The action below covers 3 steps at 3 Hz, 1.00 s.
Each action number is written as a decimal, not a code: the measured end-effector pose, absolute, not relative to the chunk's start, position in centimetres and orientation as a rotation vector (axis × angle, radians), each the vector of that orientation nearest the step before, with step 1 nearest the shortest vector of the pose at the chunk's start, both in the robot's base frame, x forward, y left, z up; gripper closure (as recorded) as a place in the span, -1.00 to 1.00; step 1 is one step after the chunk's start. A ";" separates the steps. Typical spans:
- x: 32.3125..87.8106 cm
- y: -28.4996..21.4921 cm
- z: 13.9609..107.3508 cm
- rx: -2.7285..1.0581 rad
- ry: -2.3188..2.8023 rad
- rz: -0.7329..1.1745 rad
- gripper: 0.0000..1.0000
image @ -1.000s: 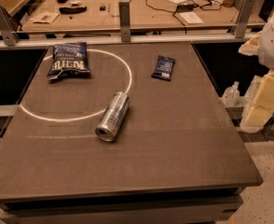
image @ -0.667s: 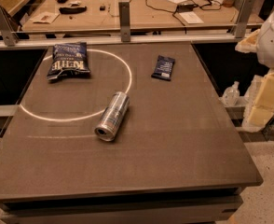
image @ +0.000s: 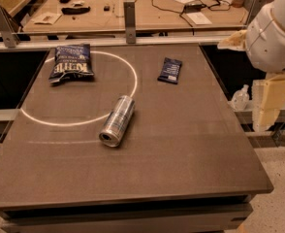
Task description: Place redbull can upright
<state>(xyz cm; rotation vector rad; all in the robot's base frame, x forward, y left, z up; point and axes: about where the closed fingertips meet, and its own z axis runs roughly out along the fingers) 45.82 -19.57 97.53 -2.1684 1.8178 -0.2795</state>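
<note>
The redbull can (image: 117, 121) lies on its side on the dark table (image: 181, 149), left of the middle, its open-looking end toward the front left. It lies across the lower right arc of a white circle (image: 79, 89) marked on the table. My gripper (image: 267, 102) hangs at the right edge of the view, beyond the table's right side and well apart from the can. The white arm housing (image: 273, 38) sits above it. Nothing shows in the gripper.
A dark blue chip bag (image: 71, 63) lies at the back left inside the circle. A small dark blue snack packet (image: 170, 70) lies at the back right. A metal rail (image: 128, 40) and a cluttered wooden bench (image: 133, 11) stand behind the table.
My arm has moved a little to the left, toward the table's right side. The can, bag and packet have not moved.
</note>
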 end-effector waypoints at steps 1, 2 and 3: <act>46.2 -18.6 96.6 -2.360 1.608 -0.349 -1.00; 46.3 -17.1 95.8 -2.516 1.405 -0.402 -1.00; 46.3 -17.1 95.8 -2.516 1.405 -0.402 -1.00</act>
